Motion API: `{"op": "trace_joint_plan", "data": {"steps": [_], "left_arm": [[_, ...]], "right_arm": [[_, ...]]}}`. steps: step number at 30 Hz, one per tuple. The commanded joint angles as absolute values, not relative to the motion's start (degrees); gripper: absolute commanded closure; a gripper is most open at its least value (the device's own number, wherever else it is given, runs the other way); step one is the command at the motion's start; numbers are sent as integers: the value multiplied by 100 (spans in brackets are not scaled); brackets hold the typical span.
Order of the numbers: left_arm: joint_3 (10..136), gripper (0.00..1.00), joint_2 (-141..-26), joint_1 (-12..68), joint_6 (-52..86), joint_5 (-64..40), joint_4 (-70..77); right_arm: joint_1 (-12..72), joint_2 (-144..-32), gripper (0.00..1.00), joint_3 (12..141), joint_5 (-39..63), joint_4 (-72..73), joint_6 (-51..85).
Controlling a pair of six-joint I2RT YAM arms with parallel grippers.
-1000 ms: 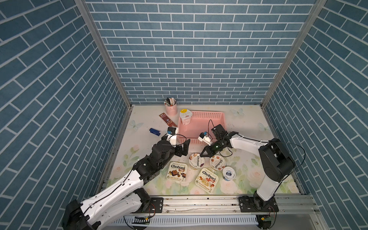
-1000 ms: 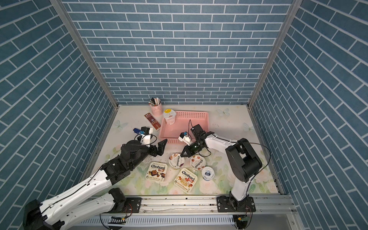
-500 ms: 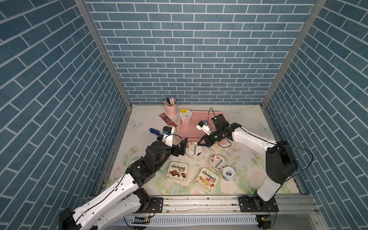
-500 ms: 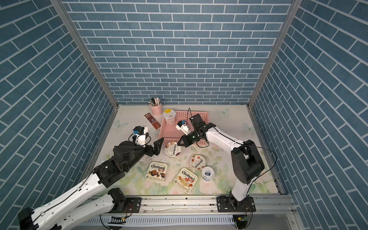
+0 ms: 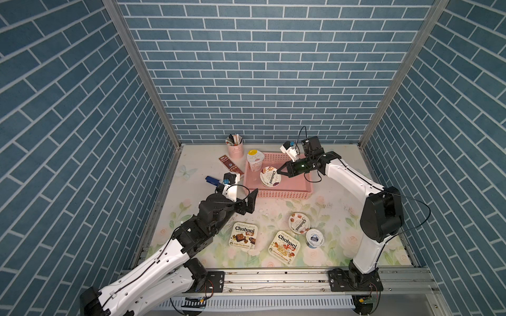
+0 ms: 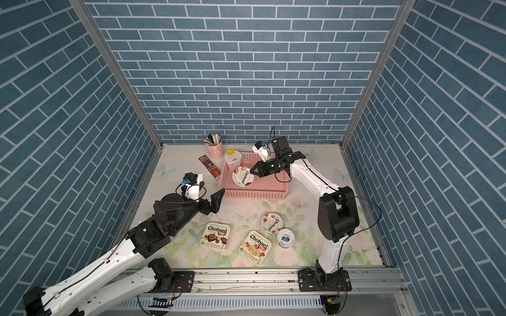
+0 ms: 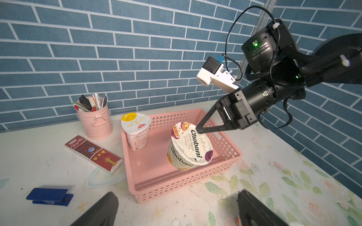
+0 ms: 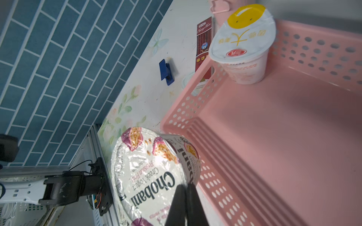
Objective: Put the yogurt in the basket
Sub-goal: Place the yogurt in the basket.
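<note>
The right hand (image 5: 278,171) is clenching the rim of a round Chobani cup (image 5: 270,177), holding it tilted at its fingertips above the pink basket (image 5: 284,194). The left hand (image 5: 249,202) is hanging released, with the basket just ahead of it.

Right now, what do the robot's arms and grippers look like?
The left arm and right arm have white links with black joint housings and thin black cables looped outside. Each wrist carries a white camera bracket with a blue plug. The left gripper and right gripper have black, tapered triangular fingers.
</note>
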State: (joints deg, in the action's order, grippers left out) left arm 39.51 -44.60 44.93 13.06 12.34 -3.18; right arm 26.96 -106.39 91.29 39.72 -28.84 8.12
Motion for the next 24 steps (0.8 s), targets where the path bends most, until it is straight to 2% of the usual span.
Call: {"op": "trace_joint_plan", "data": {"steps": [1, 15, 24], "left_arm": [[4043, 0, -4438, 4526, 1186, 1143, -277], [4017, 0, -4489, 4526, 1065, 1176, -237], [4012, 0, -4516, 4526, 1015, 1250, -264]], "right_arm": [[2548, -11045, 100, 9619, 3850, -3146, 997], [2276, -13092, 100, 12262, 3289, -4214, 1067], [2193, -13806, 100, 13042, 3178, -4390, 1252]]}}
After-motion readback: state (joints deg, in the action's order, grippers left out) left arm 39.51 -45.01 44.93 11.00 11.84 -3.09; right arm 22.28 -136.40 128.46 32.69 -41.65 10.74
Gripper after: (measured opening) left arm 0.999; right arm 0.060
